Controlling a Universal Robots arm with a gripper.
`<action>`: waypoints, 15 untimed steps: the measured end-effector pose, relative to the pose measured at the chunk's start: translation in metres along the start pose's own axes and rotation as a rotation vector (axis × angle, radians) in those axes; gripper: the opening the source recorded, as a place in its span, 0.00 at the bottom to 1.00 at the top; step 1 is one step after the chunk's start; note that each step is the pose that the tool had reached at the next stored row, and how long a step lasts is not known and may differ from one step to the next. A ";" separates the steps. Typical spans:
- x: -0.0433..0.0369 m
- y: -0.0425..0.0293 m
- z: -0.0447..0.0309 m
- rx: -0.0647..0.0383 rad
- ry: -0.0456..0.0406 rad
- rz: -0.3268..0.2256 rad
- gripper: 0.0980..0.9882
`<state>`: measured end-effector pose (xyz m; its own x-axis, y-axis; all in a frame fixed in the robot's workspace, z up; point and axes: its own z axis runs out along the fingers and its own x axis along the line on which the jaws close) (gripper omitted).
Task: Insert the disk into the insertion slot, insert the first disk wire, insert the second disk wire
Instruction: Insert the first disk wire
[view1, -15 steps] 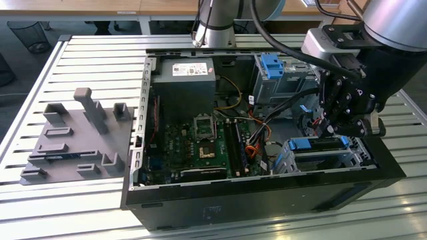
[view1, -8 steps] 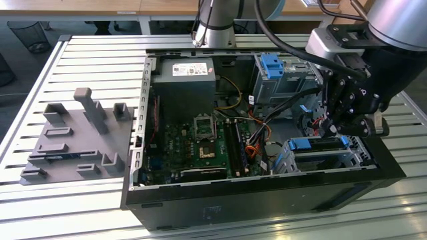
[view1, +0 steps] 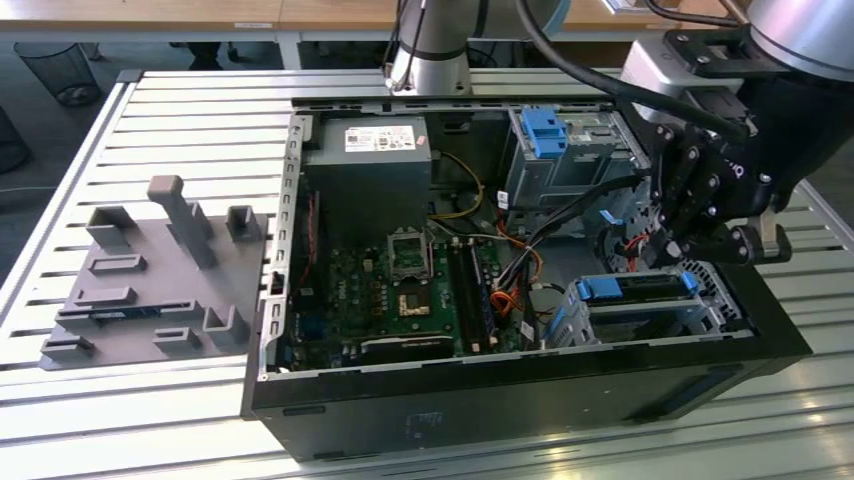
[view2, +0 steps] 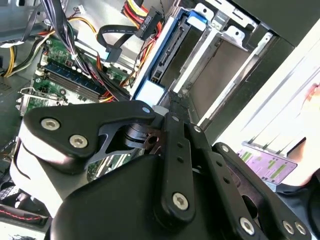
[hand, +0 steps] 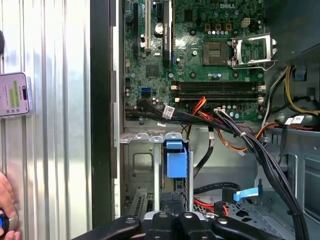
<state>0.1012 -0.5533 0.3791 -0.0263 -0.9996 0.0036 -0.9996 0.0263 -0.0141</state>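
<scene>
Low on the exterior view's right, inside the open computer case (view1: 467, 405), you have the disk (view1: 638, 286) sitting in the insertion slot (view1: 577, 318). Its bright blue caddy shows in the wide mouth of the silver cage. Your tool (hand: 173, 199) hangs directly over that corner of the case, reaching down from the arm at the upper right of the exterior view. Both wrist views show the tool drawn closed, its two sides meeting, with its end just beside the blue edge of the disk. Whether it touches the disk, you cannot tell.

A bundle of black cables (view1: 574, 203), with red and orange wires among them, runs from beside the green motherboard (view1: 400, 280) towards the tool. Whether any wire is plugged into the disk cannot be made out.

Behind the slot, higher in the exterior view, stands the taller grey bay (view1: 581, 160) with its small blue latch (view1: 545, 128). The case rests on a slatted metal surface (view1: 187, 110). A grey fixture block (view1: 147, 270) lies on it at the exterior view's left, close beside the case. A phone (hand: 14, 94) shows over the slats beside the case wall in the first wrist view.
</scene>
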 end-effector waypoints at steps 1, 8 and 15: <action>-0.0002 -0.0011 0.0000 0.000 0.0000 0.000 0.01; -0.0048 -0.0170 0.0008 -0.001 -0.0003 0.000 0.01; -0.0155 -0.0216 0.0058 -0.001 -0.0010 0.000 0.01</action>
<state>0.1233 -0.5384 0.3736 -0.0267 -0.9996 0.0027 -0.9996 0.0266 -0.0131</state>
